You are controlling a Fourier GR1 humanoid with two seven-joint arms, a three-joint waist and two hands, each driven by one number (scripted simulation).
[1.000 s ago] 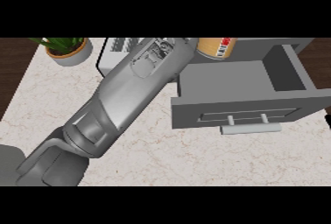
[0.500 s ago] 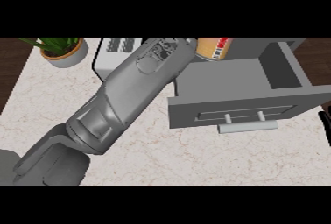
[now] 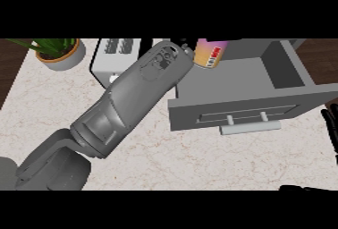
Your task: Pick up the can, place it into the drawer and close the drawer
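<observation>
The can, orange and yellow with a red and white label, hangs tilted over the back left corner of the open grey drawer. My left forearm runs from the lower left up to the top middle. My left hand shows only as black bits beside the can, curled against it; the wrist hides most of it. The drawer's front with its pale handle faces me, pulled well out. My right hand rests at the right edge, fingers straight and holding nothing.
A white toaster stands at the back, partly behind my left forearm. A potted plant sits at the back left corner. Pale marble counter stretches in front of the drawer.
The whole view has slid slightly left. My left arm has come a little lower, bringing the can slightly down and closer over the drawer's back corner. The drawer stays open.
</observation>
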